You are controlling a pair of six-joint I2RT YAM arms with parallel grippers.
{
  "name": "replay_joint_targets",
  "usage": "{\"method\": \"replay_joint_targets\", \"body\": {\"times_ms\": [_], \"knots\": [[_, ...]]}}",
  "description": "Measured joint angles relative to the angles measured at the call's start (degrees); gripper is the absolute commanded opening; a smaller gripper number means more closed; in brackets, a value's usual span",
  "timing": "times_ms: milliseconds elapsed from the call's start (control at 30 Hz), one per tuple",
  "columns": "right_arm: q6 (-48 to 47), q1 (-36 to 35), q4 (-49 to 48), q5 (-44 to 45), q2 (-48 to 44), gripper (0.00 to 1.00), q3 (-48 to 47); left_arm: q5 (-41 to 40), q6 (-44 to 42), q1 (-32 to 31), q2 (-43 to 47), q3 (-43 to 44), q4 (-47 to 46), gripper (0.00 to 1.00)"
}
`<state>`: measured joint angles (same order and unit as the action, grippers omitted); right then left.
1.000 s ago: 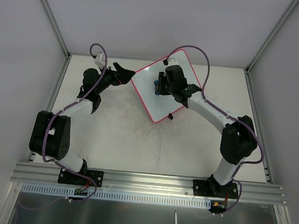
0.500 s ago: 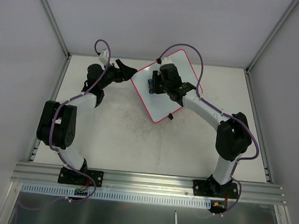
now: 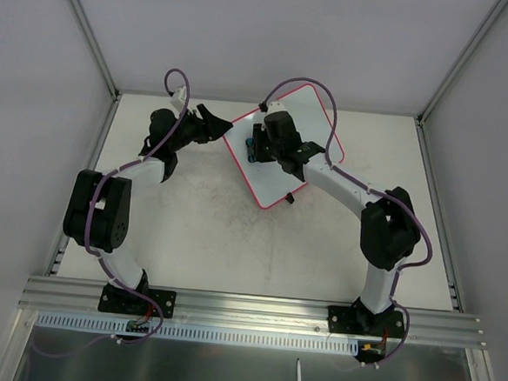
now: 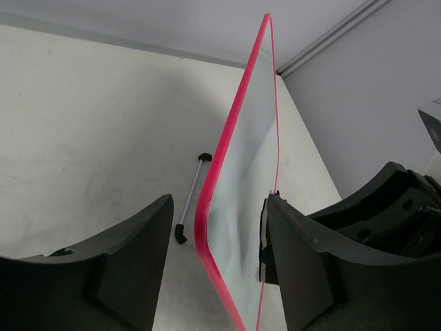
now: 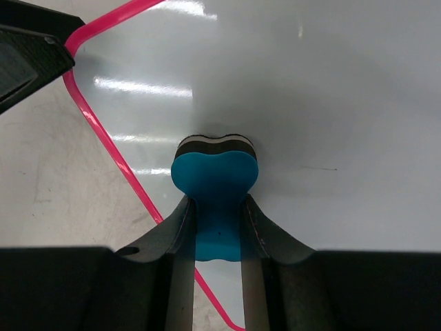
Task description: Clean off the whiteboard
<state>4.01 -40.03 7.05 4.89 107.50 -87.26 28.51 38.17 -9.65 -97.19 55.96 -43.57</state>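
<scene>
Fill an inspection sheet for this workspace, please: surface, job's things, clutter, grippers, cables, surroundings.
Surface: table, off-white, faintly smudged.
Job's things: whiteboard at far centre, turned diagonally, pink rim; one faint thin mark in the right wrist view; blue eraser set against it.
Clutter: thin white stick on the near metal tray; thin metal rod by the board's edge.
Grippers: left gripper open, jaws either side of the board's corner; right gripper shut on the eraser.
Cables: purple cables loop above both arms; no snag seen.
Surroundings: pale walls, aluminium rail at the near edge.
</scene>
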Motion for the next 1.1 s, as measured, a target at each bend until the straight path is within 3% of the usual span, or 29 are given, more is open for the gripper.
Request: {"method": "replay_joint_targets", "body": {"times_ms": [33,167,500,867,1100], "knots": [[0.02,-0.13,0.04,0.02,0.09,0.06,-0.02,0.04,0.0,-0.02,-0.02,0.0,0.2,0.48],[0.02,-0.61,-0.17,0.2,0.22,0.06,-0.37,0.81,-0.15,-0.07,-0.35,0.0,0.35,0.37],[0.09,-0.85,-0.61,0.26,1.38,0.06,-0.92,2.16,-0.24,-0.98,-2.03,0.0,1.68,0.32],[2.71,-0.63,-0.81,1.07,2.82,0.0,-0.92,3.02,-0.85,-1.27,-2.05,0.0,3.08,0.0],[7.85,1.55,-2.6,1.73,1.95,0.0,1.92,2.97,-0.85,-1.25,-2.05,0.0,3.43,0.0]]}}
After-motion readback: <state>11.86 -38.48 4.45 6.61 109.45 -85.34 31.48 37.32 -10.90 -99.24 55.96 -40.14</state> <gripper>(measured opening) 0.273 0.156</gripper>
